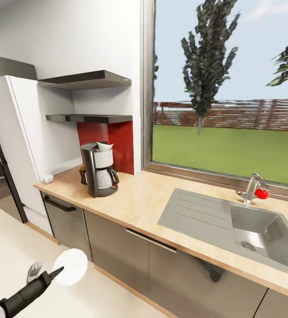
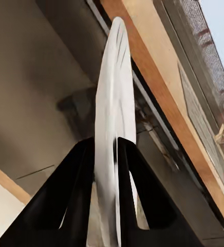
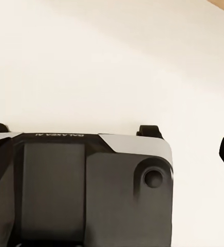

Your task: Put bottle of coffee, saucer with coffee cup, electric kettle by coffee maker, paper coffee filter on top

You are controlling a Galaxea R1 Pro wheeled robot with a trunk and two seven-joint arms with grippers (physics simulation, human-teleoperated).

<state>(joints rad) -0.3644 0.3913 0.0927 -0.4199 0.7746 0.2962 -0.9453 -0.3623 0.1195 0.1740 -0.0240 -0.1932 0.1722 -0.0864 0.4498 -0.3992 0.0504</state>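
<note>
The saucer point(image 1: 71, 266) is pinched by its rim in the left gripper point(image 1: 55, 271), jaws pressed on either face, low in front of the cabinets and well apart from the coffee maker point(image 1: 99, 169). It is held on edge, faces sideways, and should be levelled before being set on the countertop point(image 1: 148, 198) beside the machine. The right jaws' state cannot be told.

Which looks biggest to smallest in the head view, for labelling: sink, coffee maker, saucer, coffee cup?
1. sink
2. coffee maker
3. saucer, held nearer the camera, so its look flatters it
4. coffee cup, tiny and far
</note>
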